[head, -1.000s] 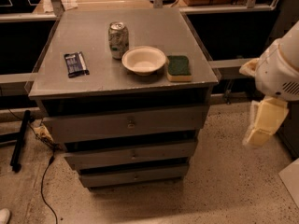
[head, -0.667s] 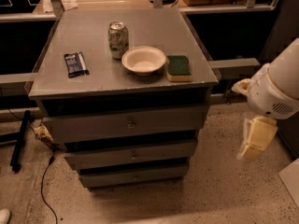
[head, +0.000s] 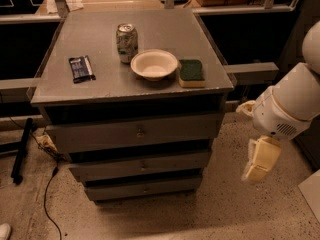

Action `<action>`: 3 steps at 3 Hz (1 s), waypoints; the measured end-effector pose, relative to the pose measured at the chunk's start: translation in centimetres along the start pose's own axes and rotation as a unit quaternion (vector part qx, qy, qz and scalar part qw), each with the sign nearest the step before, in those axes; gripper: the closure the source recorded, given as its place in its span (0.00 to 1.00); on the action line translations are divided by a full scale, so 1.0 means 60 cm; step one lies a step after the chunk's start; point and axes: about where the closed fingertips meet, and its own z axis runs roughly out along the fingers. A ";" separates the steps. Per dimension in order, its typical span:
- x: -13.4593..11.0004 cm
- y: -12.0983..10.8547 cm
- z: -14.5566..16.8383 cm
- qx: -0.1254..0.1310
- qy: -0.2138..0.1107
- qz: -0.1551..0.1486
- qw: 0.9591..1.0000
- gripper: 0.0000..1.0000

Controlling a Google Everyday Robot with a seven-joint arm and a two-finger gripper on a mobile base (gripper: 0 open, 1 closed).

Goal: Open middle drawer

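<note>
Down low at the right side of the cabinet (head: 127, 96), well apart from it: the gripper (head: 256, 171), pointing at the floor. Holding nothing. Open or closed? Wide open.

Three grey drawers in the front of the cabinet, one under the other. The middle drawer (head: 105, 170) right between the tall top drawer (head: 100, 136) and the thin bottom drawer (head: 115, 190). Looks shut, not yet pulled out.

A small knob (head: 142, 165) in the very middle of the long flat front. The best spot to grab, and the only one to see.

Looks like metal: hard and stiff, not soft, not easy to break. Maybe a bit heavy. No way to know about stuff inside. Tiny and smooth, that knob, so likely slippery. Needs a tight pinch right on it, then a slow, straight pull away from the cabinet, not up and not sideways.

On the cabinet top (head: 100, 34): a can (head: 126, 42) near the middle, toward the back edge; a bowl (head: 154, 64) just in front of it; a green sponge (head: 191, 72) just beside the bowl, near the right edge; a dark packet (head: 81, 68) near the left edge. Risk of shaking them, or tipping the can, with a hard yank. So: gentle and steady.
</note>
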 end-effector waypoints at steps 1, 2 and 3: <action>0.009 0.019 0.031 -0.017 -0.006 0.019 1.000 0.00; 0.050 0.065 0.114 -0.029 0.009 0.038 0.999 0.00; 0.054 0.064 0.205 -0.046 0.004 0.033 0.998 0.00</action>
